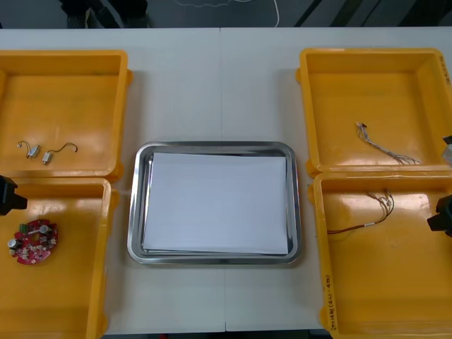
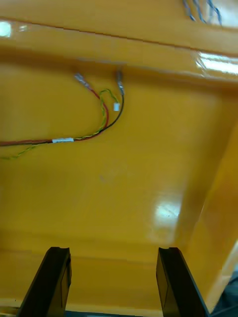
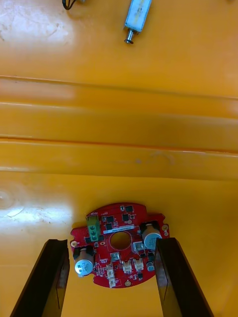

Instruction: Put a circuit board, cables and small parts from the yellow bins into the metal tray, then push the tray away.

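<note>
Two grippers, both with fingers spread wide and holding nothing. Left gripper (image 3: 113, 285) low over the near left yellow bin (image 1: 70, 311), fingers straddling the round red circuit board (image 3: 118, 242); lined up that way, most likely, to close on opposite edges of the disc. Board flat on the bin floor, component side up, untouched, nearer the bin's outer wall in the front view. Beyond the doubled rims, in the far left yellow bin (image 1: 70, 92), two small metal parts (image 1: 48, 157) with short curled leads, well apart from the board.

Right gripper (image 2: 114, 285) over the near right yellow bin (image 1: 381, 296), pointed straight down at the bin floor, to the side of the red and yellow cable (image 2: 62, 140) and well clear of it. Cable loose and flat near the bin's far wall, connector ends fanned out. Twisted blue and white cable (image 1: 385, 147) alone in the far right yellow bin (image 1: 374, 78).

Between the bin pairs, metal tray (image 1: 134, 212), white inside, nothing loaded yet. Judged as the very start: first pick pending, probably the board, given the left fingers' framing of it. Items split left and right, presumably to keep each arm's pickings on its own side, with the tray central and within reach of both.
</note>
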You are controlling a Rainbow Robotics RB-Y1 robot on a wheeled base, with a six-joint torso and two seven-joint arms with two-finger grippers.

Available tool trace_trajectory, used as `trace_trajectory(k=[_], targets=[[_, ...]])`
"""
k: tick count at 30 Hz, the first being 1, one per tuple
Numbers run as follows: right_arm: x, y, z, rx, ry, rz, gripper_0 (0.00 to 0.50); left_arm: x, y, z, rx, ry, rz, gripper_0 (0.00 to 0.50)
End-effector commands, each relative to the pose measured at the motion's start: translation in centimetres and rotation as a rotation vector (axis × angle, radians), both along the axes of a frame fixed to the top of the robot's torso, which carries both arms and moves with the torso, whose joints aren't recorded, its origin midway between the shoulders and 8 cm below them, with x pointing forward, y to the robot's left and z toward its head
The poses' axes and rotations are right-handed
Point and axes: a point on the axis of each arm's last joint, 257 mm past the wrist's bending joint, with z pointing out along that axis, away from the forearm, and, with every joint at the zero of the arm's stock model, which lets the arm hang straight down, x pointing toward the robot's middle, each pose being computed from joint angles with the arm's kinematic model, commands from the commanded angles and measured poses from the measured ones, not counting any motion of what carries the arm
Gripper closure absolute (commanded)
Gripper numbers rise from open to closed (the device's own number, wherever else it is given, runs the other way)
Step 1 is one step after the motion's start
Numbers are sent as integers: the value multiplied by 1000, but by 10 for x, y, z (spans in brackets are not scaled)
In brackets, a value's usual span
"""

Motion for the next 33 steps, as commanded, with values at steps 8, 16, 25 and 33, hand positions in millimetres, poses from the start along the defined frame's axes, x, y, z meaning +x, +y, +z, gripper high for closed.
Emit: trace_trajectory(k=[8,16,25,33], targets=[[17,4,8,-239,-77,426,0,9,22,6,68,-11,-46,0],[33,20,6,-323,-136,643,0,5,26,-2,71,-7,-31,0],[48,37,4,-422,-197,867,0,3,30,-16,90,2,-20,0],[51,47,-1,-478,-215,1012,0,1,33,-31,97,17,-19,0]])
